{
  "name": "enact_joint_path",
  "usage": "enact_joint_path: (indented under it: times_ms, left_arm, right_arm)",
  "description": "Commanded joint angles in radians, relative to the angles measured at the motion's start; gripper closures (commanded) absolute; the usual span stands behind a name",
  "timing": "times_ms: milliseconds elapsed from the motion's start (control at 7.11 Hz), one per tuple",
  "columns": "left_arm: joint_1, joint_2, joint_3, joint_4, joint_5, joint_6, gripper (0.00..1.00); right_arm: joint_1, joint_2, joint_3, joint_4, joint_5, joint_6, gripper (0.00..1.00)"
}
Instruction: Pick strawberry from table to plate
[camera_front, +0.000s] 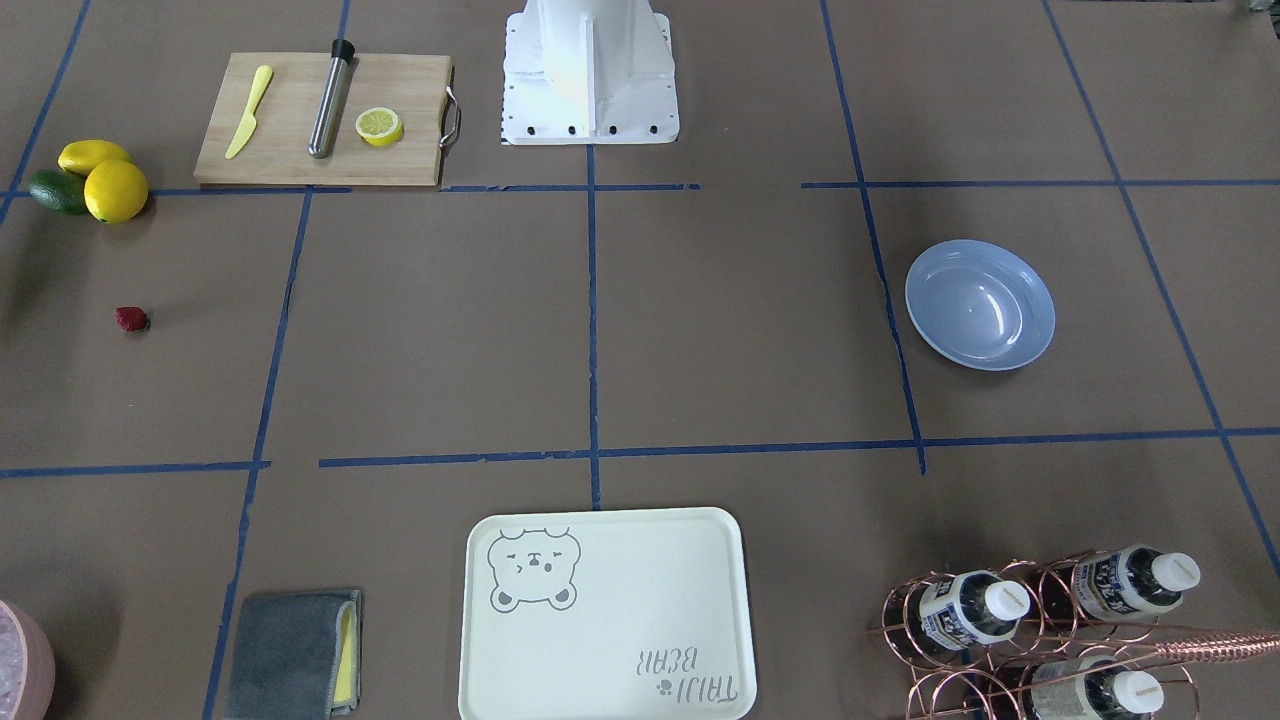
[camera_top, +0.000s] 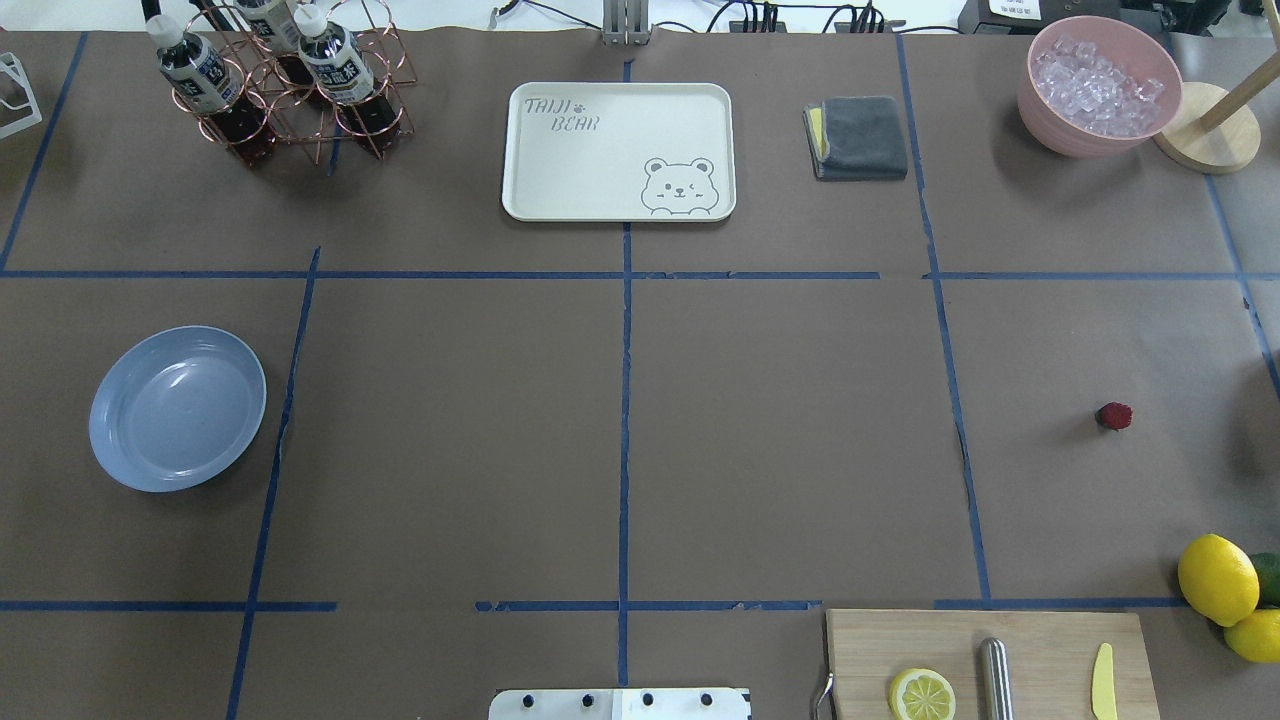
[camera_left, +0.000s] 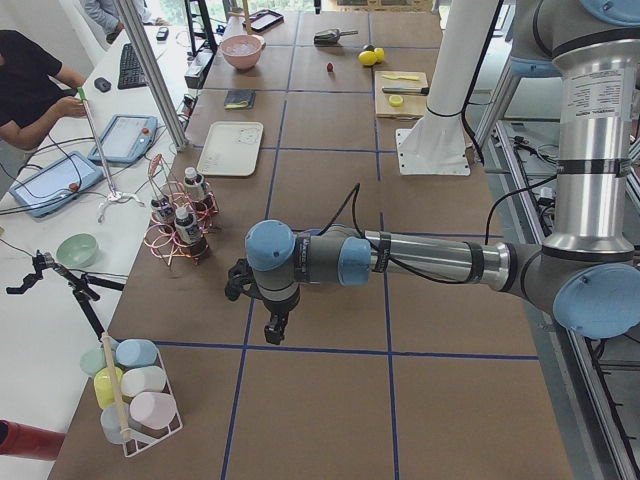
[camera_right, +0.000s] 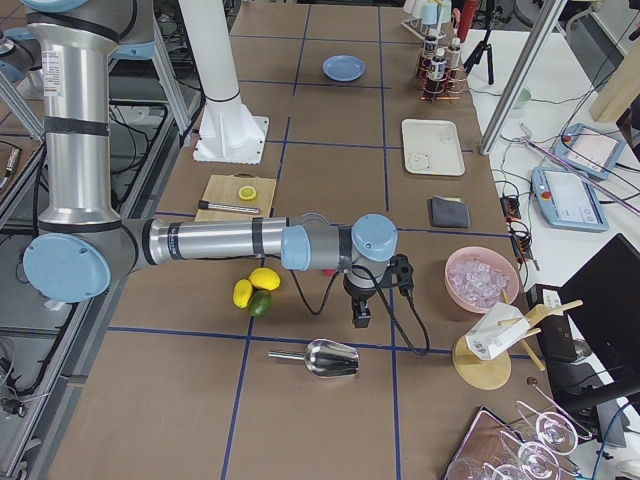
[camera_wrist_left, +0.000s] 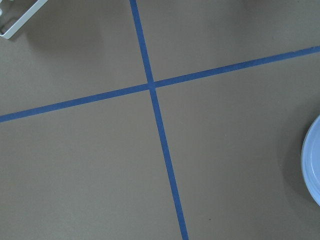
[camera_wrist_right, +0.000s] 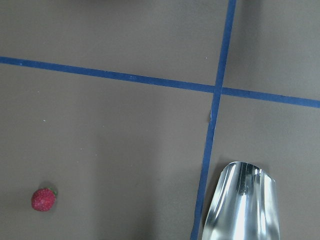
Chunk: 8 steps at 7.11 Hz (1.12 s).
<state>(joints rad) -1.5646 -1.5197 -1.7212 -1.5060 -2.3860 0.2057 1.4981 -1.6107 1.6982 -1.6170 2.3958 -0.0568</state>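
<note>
Nothing is done on this one yet, by the look of it. Your strawberry (camera_top: 1113, 416) sits on the bare bench (camera_top: 780, 420), out on the robot's right side, clear of the lemons (camera_top: 1218, 578). The plate (camera_top: 177, 407) lies empty on the robot's left side, well apart from the berry.

The right pincer (camera_right: 359, 320) hangs above the bench near a metal scoop (camera_right: 322, 358), and its wrist view catches the berry low in the left corner. The left pincer (camera_left: 272, 335) hangs close to the plate's side. Both show only from the side cameras, so I cannot tell how wide either one stands.

The whole job is left for you: the reach, the grasp, the long carry across and the drop.
</note>
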Motion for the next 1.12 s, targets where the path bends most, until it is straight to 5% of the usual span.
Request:
enact_joint_path:
  times_ms: [0,562,984]
  left_arm:
    - [0.043,-0.01,0.005,0.003,-0.002,-0.029,0.0]
    - [0.043,-0.033,-0.021,-0.013,-0.012,-0.149,0.0]
    - [0.208,-0.031,0.052,-0.265,-0.021,-0.228,0.0]
  right_arm:
    - [-0.001,0.0,0.0,0.0,0.0,0.0,0.0]
    - [-0.001,0.0,0.001,0.0,0.0,0.0,0.0]
    - [-0.009,0.0,0.001,0.002,-0.001,-0.005,0.0]
